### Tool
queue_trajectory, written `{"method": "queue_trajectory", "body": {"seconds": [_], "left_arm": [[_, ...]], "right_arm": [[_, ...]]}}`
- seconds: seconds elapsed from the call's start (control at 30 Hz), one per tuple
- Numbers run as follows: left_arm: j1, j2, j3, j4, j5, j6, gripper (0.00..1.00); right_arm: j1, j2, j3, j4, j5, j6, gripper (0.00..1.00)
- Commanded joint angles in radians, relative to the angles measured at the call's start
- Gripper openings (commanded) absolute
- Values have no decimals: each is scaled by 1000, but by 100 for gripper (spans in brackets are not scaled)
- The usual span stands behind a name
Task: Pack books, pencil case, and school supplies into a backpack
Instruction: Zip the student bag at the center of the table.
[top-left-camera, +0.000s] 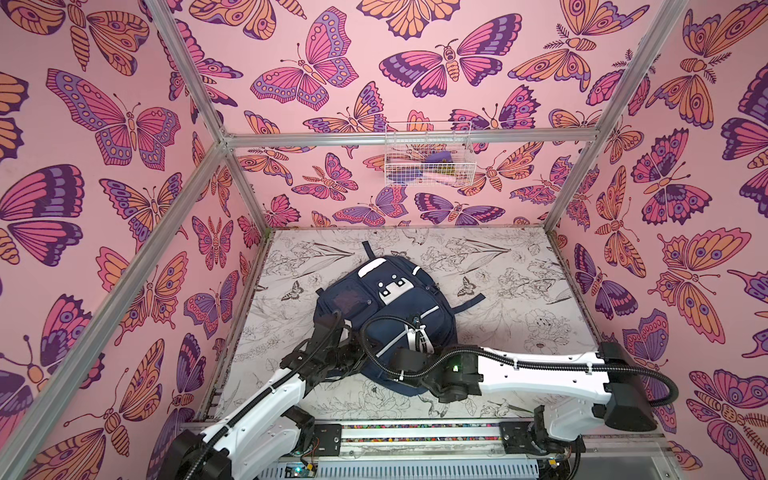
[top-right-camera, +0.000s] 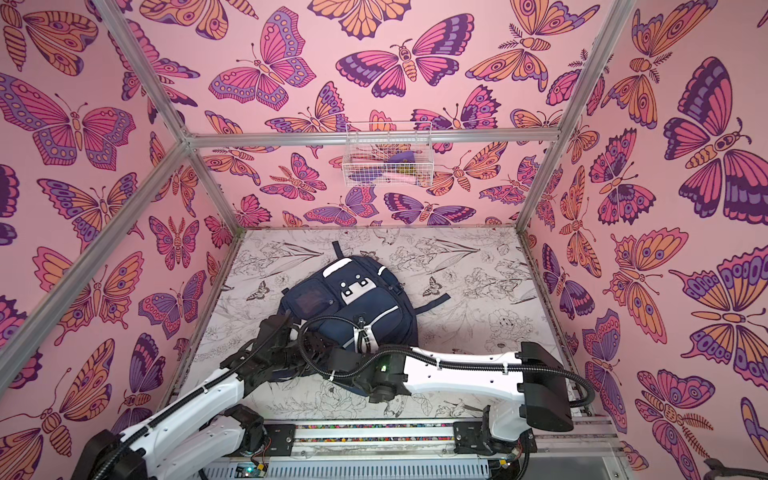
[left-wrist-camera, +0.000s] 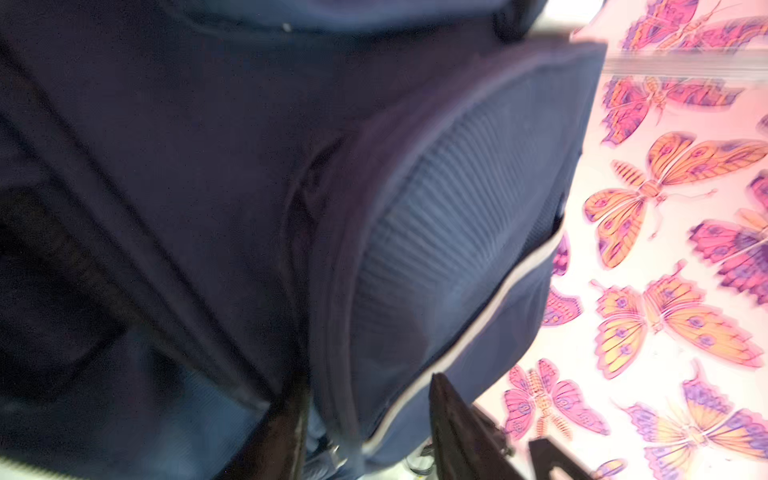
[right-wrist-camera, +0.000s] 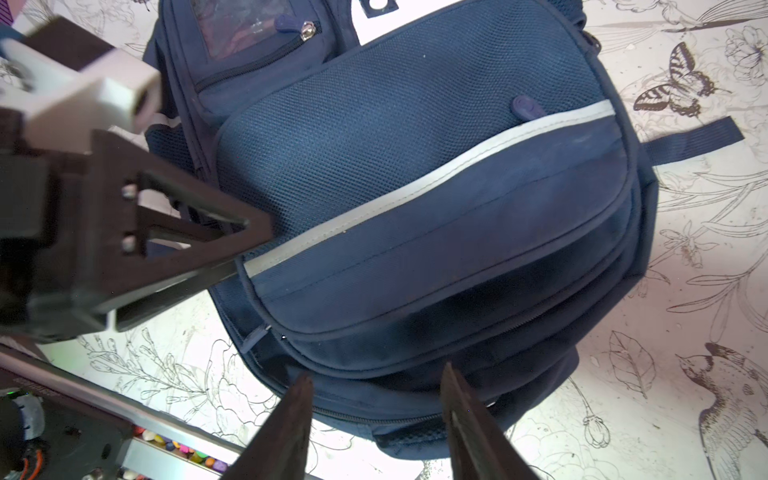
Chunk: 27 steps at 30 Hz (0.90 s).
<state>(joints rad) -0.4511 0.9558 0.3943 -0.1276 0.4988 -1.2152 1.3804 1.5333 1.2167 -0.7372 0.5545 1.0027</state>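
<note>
Navy backpack (top-left-camera: 386, 307) flat on the flower-printed table (top-left-camera: 519, 291), front pockets up. In both top views, backpack (top-right-camera: 353, 299) about mid-table. White top tab toward 12 o'clock, base toward 6 o'clock, nearest the arm mounts. Loose strap (top-left-camera: 471, 300) out at 3 o'clock, flat on the table; a second short strap end at 12 o'clock. Grey-white stripe (right-wrist-camera: 415, 183) slanting across the lower front pocket, navy zip pull (right-wrist-camera: 525, 106) just above it. Beyond that, a small zipped pocket with a clear window.

At the backpack's 9 o'clock side, left gripper (top-left-camera: 334, 323), down against the fabric. Seen from the right wrist camera: one black triangular finger (right-wrist-camera: 195, 232), tip at the end of the stripe, touching the pocket edge. Left wrist view blurred, nearly filled with the backpack (left-wrist-camera: 208, 166), navy cloth and ribbed mesh. Dark finger shapes low in that view, pocket edge close by them. Unclear whether spread, closed or pinching cloth.

Over the backpack's 6 o'clock end, near the base, right gripper (right-wrist-camera: 376, 374). Fingers plainly parted, the backpack's edge and the table below visible in the gap. Holding nothing. Contact with the fabric: not possible to say.

On the back wall at 12 o'clock, white wire basket (top-left-camera: 428, 158), hung from the frame rail, well apart from the backpack. Pink and purple items inside, too small to name.
</note>
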Motion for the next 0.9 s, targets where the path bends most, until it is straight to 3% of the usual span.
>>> {"method": "queue_trajectory", "body": {"seconds": [0.0,0.1,0.23,0.4,0.63,0.87], "left_arm": [[1,40,28,113,51,-26,32],[-10,80,64,176,71,-26,23],[-20,130,87,282,105,-68,0],[-35,141,104,394,95,-130,0],[-67,176,139,433,89,-142,0],[-77,178,127,457,87,-151,0]], "right_arm": [[7,-6,-11,23,-23,25,53],[8,0,-13,50,-34,24,53],[8,10,-3,56,-27,40,52],[-4,16,-9,57,-18,94,51],[-24,81,24,58,-53,135,43],[-81,79,-43,153,-104,182,40]]}}
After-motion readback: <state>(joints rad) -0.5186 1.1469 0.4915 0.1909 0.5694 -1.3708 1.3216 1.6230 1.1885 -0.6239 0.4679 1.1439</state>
